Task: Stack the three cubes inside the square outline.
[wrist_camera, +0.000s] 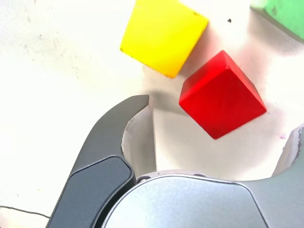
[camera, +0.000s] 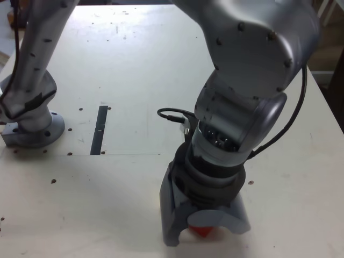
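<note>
So the gripper [camera: 201, 228] is down low at the near edge of the desk [camera: 118, 64], a bit right of centre in the exterior view; jaws spread wide and holding nothing, with clear gaps either side in the wrist view.

The red cube [wrist_camera: 222, 94] sits on the desk in line with the open jaws, just beyond their tips rather than between them; in the exterior view only a sliver of red shows under the gripper body. It's turned corner-on to the jaws, so the flat faces run diagonal to the closing line; that's the thing the grab hinges on, I'd say. Either the wrist twists to square up, or the jaws will shove the cube round as they close.

The yellow cube [wrist_camera: 164, 35] is just past the red one and slightly to the side, close but I can't tell if they touch; looks like a thin gap. The green cube [wrist_camera: 280, 14] is only a corner poking into the wrist view, further off on the other side of the red.

Can't see the square outline in either view; the only black thing visible is a narrow straight tape strip [camera: 99, 129] on the desk, well to the left in the exterior view, and that's not a square.

My guess: nothing stacked yet; red is the target, and the yellow sitting so near could get bumped.
</note>
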Action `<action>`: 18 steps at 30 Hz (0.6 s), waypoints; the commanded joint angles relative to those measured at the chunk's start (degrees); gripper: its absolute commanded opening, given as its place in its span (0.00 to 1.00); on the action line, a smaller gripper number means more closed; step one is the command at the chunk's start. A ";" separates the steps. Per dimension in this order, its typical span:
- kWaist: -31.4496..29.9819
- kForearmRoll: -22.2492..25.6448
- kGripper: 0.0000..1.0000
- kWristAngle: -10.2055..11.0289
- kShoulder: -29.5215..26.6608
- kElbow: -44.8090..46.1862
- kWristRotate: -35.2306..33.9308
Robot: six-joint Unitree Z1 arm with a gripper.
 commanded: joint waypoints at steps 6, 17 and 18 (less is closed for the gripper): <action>0.24 -0.96 0.98 0.62 -0.12 0.99 0.22; 0.24 -2.52 0.98 0.31 0.57 1.97 0.52; 0.24 -2.66 0.98 0.33 0.63 2.05 0.54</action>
